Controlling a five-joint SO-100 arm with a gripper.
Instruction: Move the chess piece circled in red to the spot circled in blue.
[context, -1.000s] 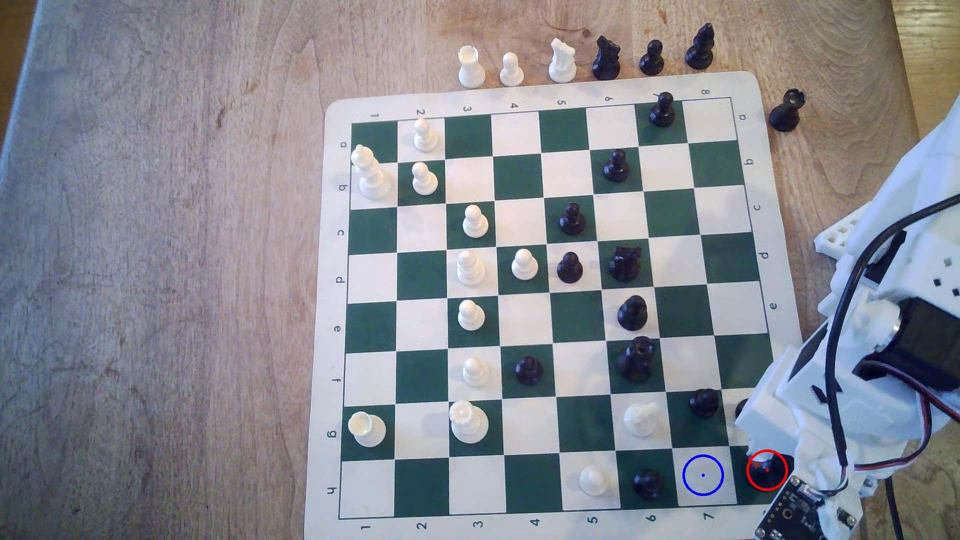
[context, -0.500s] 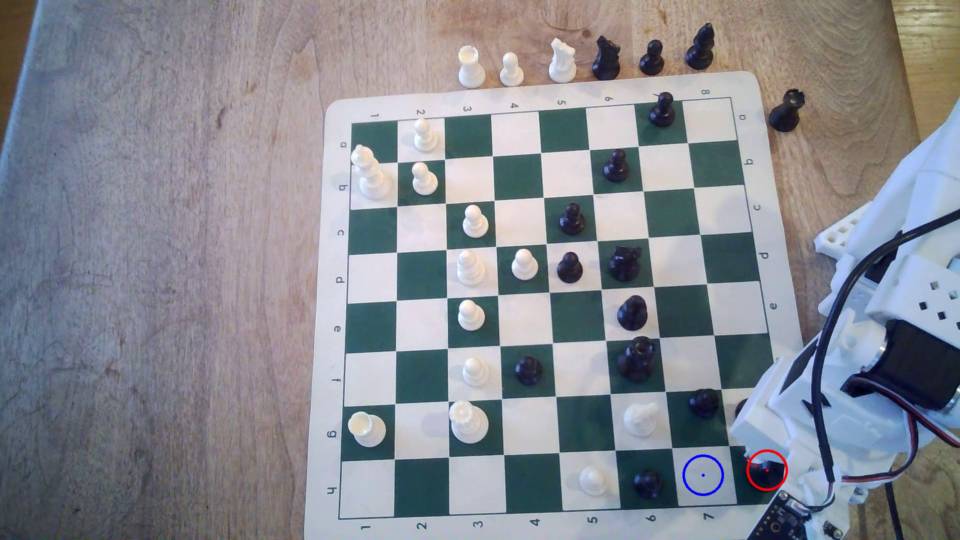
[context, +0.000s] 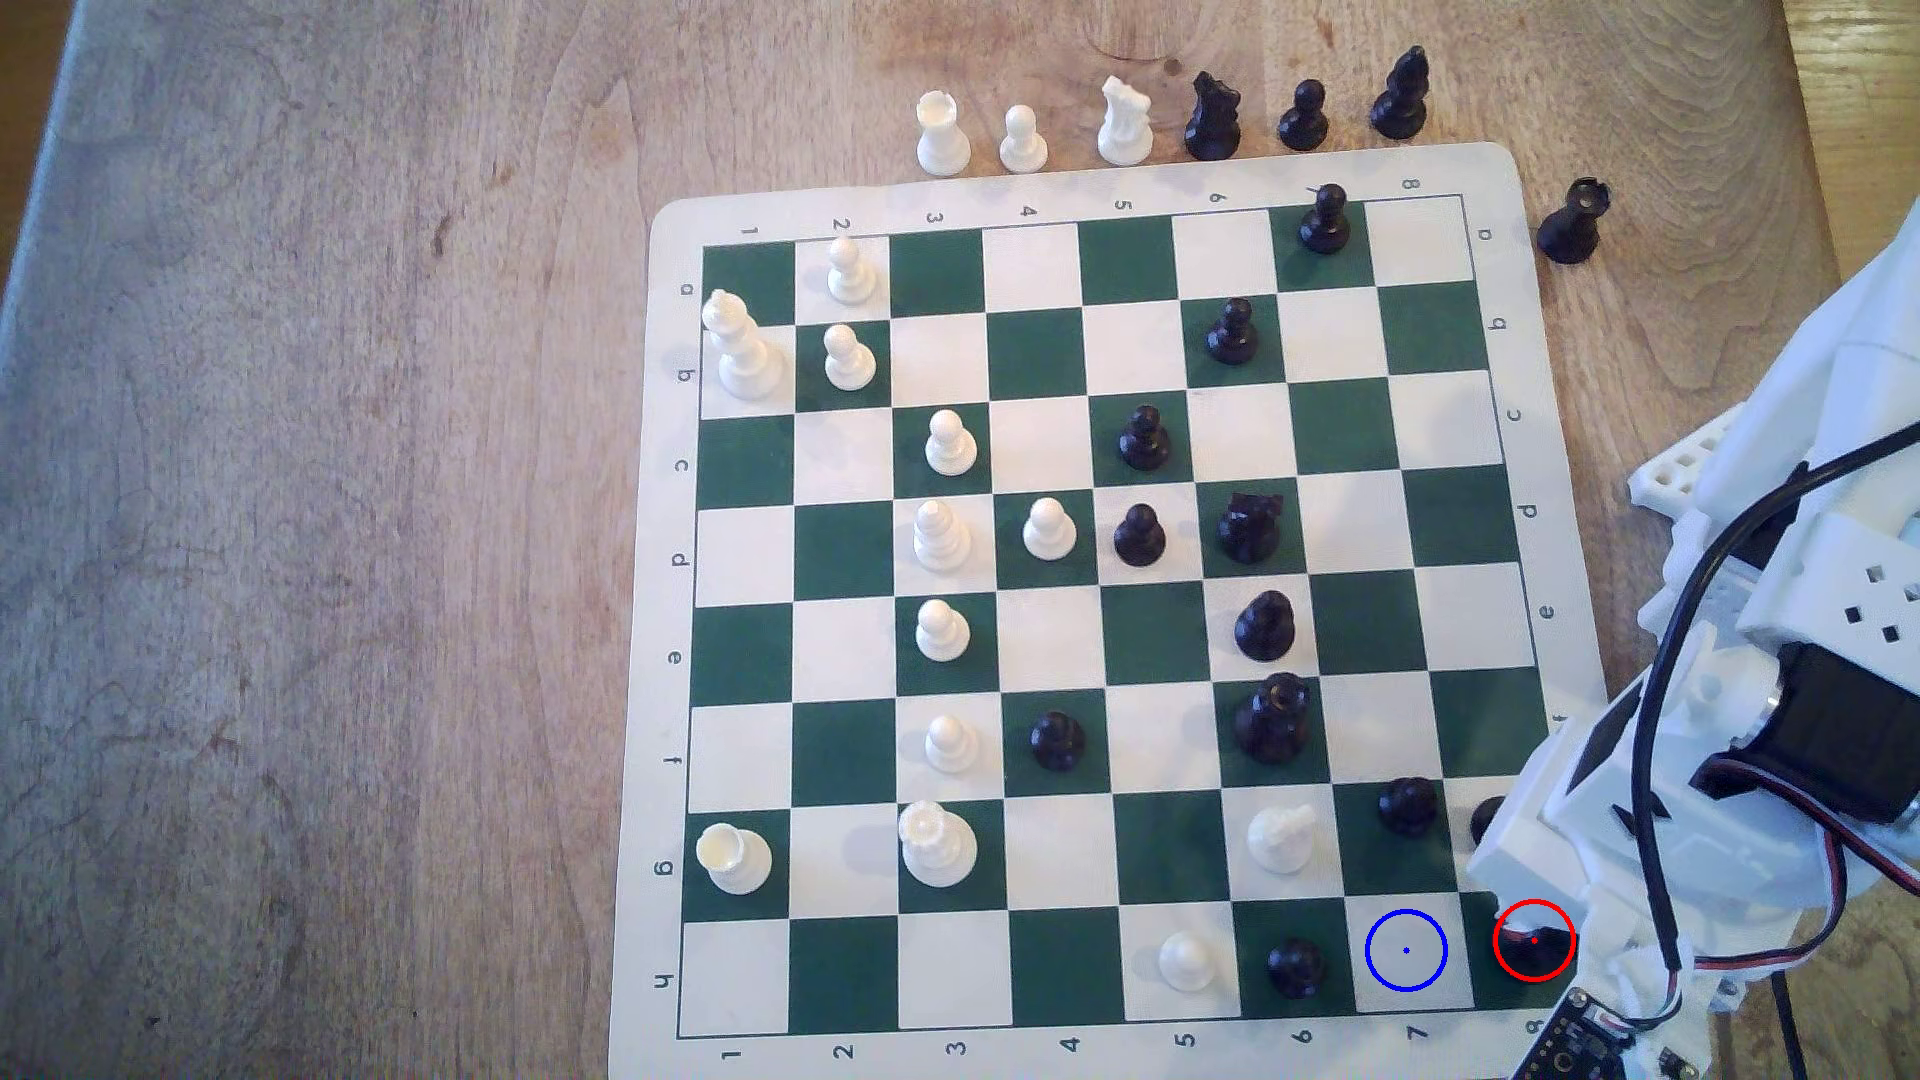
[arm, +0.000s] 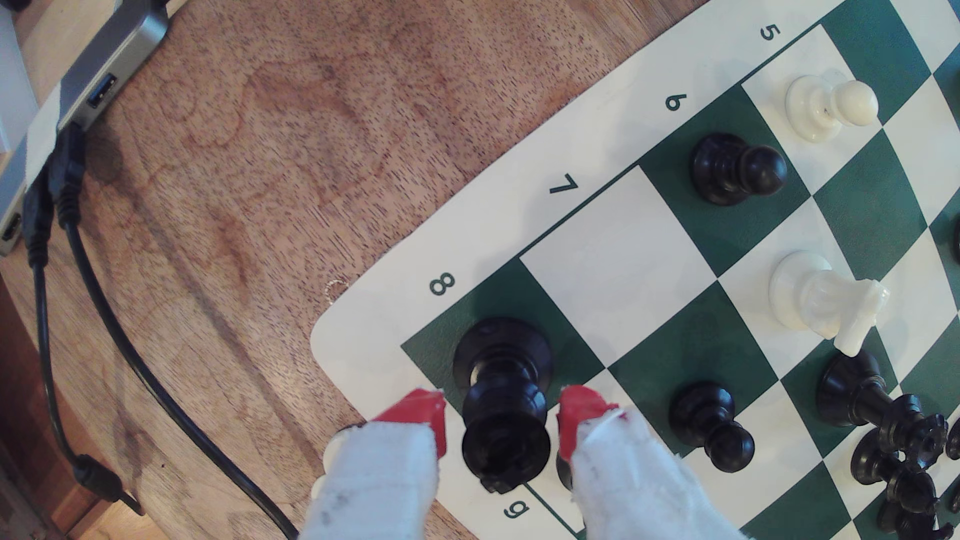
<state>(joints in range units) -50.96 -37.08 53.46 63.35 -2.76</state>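
Exterior view: we find the black plastic cross-topped king inside the red ring, on the green corner square at the exterior view's lower right, partly covered by the white printed arm (context: 1704, 789). The blue-ringed cream square (context: 1406, 949) lies immediately beside it toward the exterior view's left, bare, with a small black ball-headed pawn (context: 1296, 968) one square further on.

Wrist view: the tool (arm: 501, 415) stands spread, its red-tipped fingers (arm: 423, 415) flanking the king's (arm: 503, 410) upper body with a narrow gap visible on each side; nothing is pinched yet. The piece stands upright on square 8, centred between the jaws. The vacant cream square (arm: 613, 259) marked 7 adjoins it. We judge closing comes next, then a short sideways carry.
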